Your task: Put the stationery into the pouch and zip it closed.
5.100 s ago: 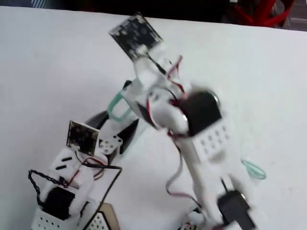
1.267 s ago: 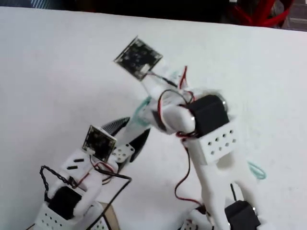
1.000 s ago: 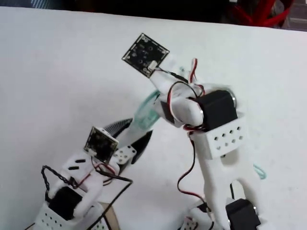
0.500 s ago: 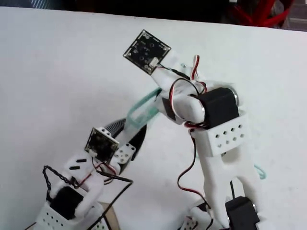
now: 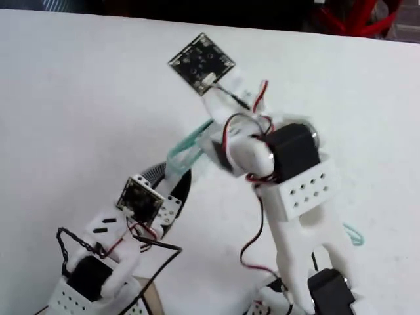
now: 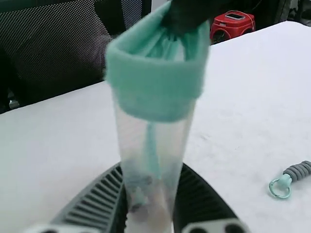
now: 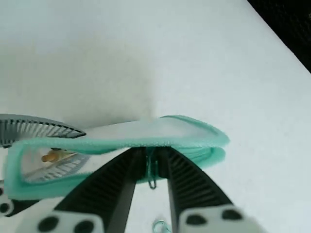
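A clear pouch (image 5: pixel 186 149) with a teal zip band hangs between both grippers above the white table. My left gripper (image 6: pixel 150 213) is shut on its lower end, dark ribbed fingers (image 6: pixel 97 204) pressed on either side. In the left wrist view the pouch (image 6: pixel 151 121) stands upright with small items showing through its base. My right gripper (image 7: pixel 151 167) is shut on the teal zip edge (image 7: pixel 121 145) at the top. A small orange item (image 7: pixel 51 156) lies inside the pouch. From above, my left gripper (image 5: pixel 172 179) sits just under the right arm's wrist (image 5: pixel 289 157).
A grey cord with a teal ring (image 6: pixel 290 178) lies loose on the table, also visible beside the right arm's base (image 5: pixel 353 234). Red gear (image 5: pixel 357 16) stands beyond the table's far edge. Open white table (image 5: pixel 79 105) stretches to the left.
Over the last second the right wrist has turned and shifted slightly, carrying the pouch's teal top with it. The left gripper has kept its hold low on the pouch, barely moving.
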Motion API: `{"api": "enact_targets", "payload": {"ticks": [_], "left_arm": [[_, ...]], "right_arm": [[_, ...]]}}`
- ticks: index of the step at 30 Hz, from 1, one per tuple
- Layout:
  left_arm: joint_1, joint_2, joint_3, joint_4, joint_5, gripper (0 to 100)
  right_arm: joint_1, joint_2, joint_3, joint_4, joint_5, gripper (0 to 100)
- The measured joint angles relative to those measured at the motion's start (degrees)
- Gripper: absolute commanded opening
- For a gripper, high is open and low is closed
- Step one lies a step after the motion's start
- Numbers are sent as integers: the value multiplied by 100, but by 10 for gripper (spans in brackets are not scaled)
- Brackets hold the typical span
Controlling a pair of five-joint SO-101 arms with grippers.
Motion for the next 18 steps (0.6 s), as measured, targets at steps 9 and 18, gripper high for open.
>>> {"api": "enact_targets", "payload": {"ticks": [9,18], "left_arm": [[-18,0,0,0,-53,24],[-18,0,0,0,-88,24]], "right_arm": [[-651,-26,-123,18,-554,19],[-1081,-70,-132,44,-1020,19]]}}
